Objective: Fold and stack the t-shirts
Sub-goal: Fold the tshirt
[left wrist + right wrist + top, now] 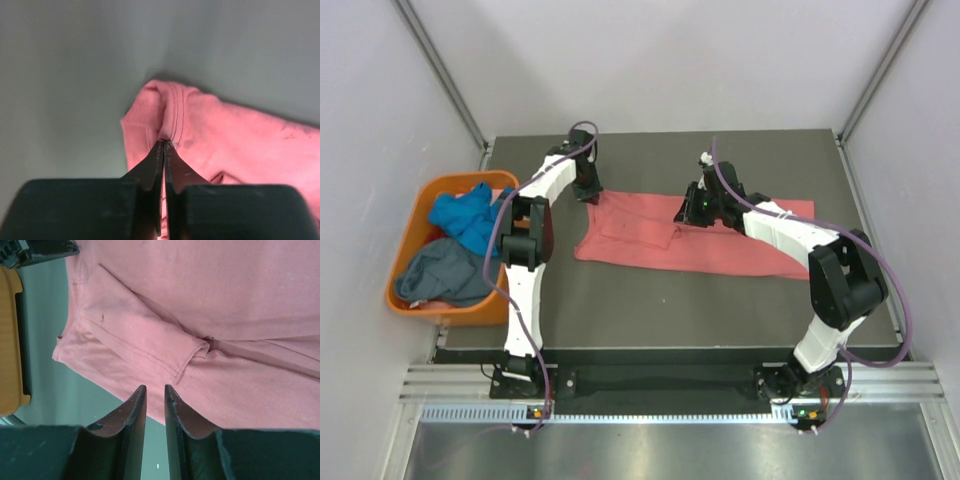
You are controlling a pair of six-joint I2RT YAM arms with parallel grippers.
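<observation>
– On the bench (650,310), toward its far half, what is seen of the cloth?

– A salmon-pink t-shirt (720,245) is laid out flat there, stretched wide from left to right. One sleeve is folded in over the body on the left part, and its stitched hem is shown clearly in the right wrist view.

– How is the shirt being held?

– Its far left corner is pinched by the left gripper (164,145). The fingers are pressed together on a hemmed edge, and a pink strip of cloth is visible between them. The cloth is bunched into a small ridge just past the tips.

– And the other arm?

– The right gripper (155,390) is held over the same shirt, near its middle. Its fingers are parted by a narrow gap only. The bench surface is seen through that gap and no cloth is caught in it. The shirt lies well below the fingertips, and it is not touched.

– Where are the remaining shirts?

– More than two are heaped in the orange tub (417,203), which is set off the left edge of the bench, well apart from the pink one. A bright blue t-shirt (465,215) is crumpled at the far side of the tub, and a slate grey-blue t-shirt (440,275) is bundled at the near side, touching it. Neither is folded.
</observation>
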